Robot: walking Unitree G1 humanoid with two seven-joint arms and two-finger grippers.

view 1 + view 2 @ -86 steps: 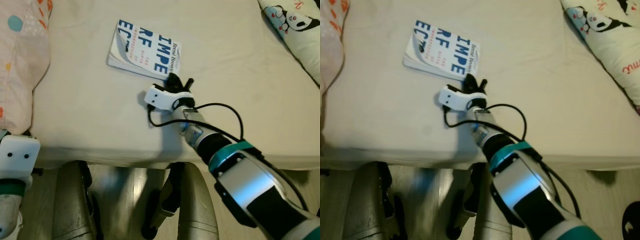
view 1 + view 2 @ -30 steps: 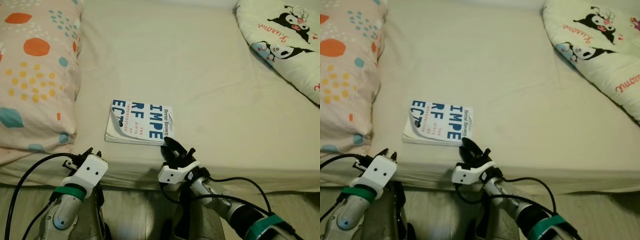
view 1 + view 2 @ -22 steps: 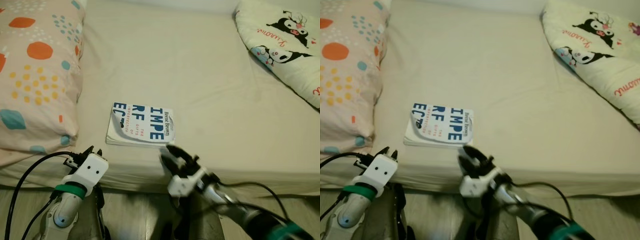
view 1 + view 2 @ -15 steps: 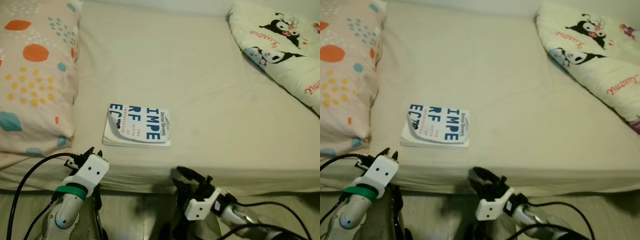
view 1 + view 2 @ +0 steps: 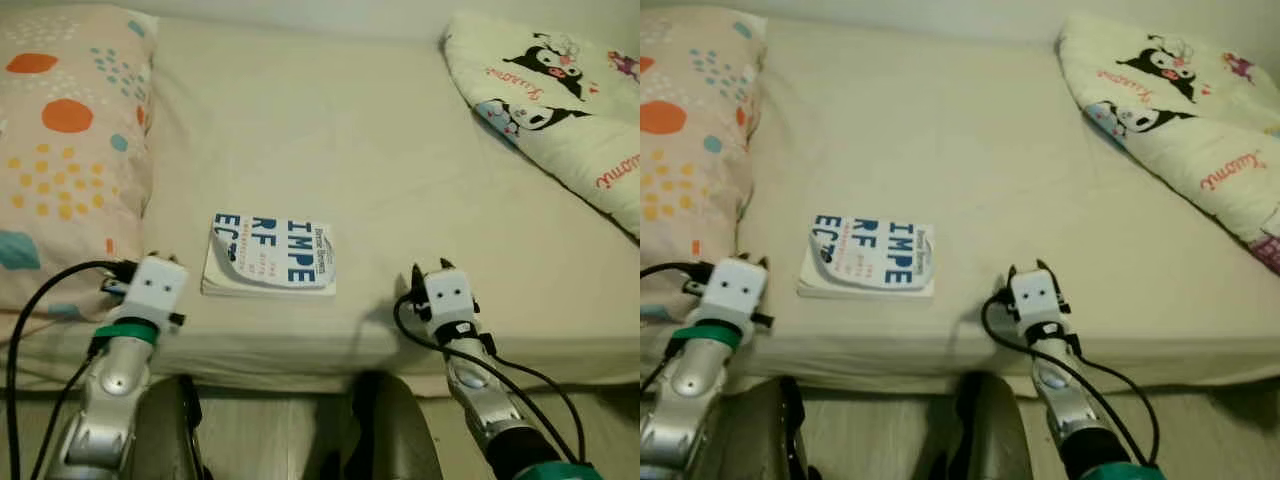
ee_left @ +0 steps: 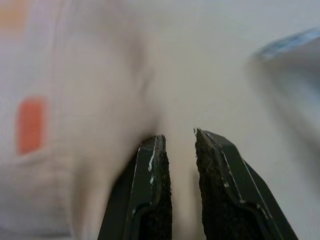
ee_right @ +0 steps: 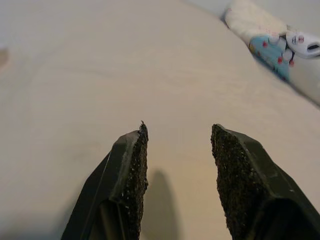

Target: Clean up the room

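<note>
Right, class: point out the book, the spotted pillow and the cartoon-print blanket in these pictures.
book [image 5: 270, 255]: left eye view, middle of its white cover.
spotted pillow [image 5: 65, 150]: left eye view, on its spotted face.
cartoon-print blanket [image 5: 1180, 110]: right eye view, on the cream fabric below the black cartoon figure.

The left pincer [image 6: 178, 150] held its two black fingers [image 6: 156, 170] slightly apart over the cream bed [image 6: 200, 75]. Near them lay a blurred pillow [image 6: 65, 100] with an orange spot, and beyond, a blue-edged book [image 6: 287, 42].
</note>
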